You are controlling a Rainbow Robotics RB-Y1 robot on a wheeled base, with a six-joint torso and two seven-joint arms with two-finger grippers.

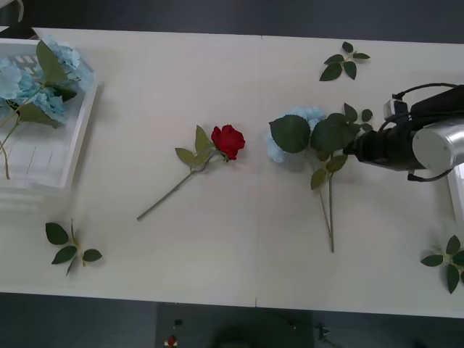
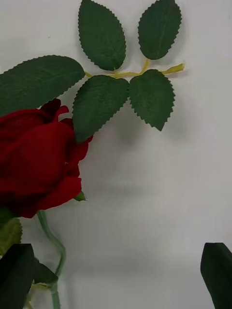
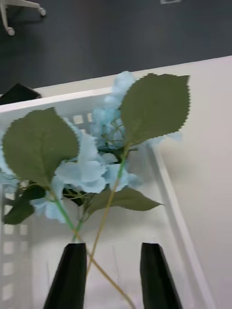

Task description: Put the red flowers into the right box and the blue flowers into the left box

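The right gripper hangs low over the right half of the surface with its two black fingers spread wide and nothing between them. Its arm reaches in from the right edge, above the thin rim of the right box. In the right wrist view a red flower lies just beside one finger. Its stem curls from the bloom back toward that finger, and a loose leaf sprig lies beyond it. In the front view, large dark leaves cover that spot next to a blue flower. Two thin stems run from under those leaves toward the near edge, and one of them is probably this rose's.

A second red flower lies at the middle of the surface, well clear of the arm. Its bloom points toward the right edge and its stem slants toward the near left corner.

The left gripper is over the left box at the far left corner. Its fingers stand apart, with thin stems of the blue flowers crossing the gap unclamped. Those flowers rest inside the box.

The right arm is much the nearer to the rose beside it, so that looks like the next pick. The rose sits off to one side of the open gap, not within it. The gripper would need to shift sideways and close across the stem just below the bloom. The overlapping hydrangea leaves could get caught in that grip.
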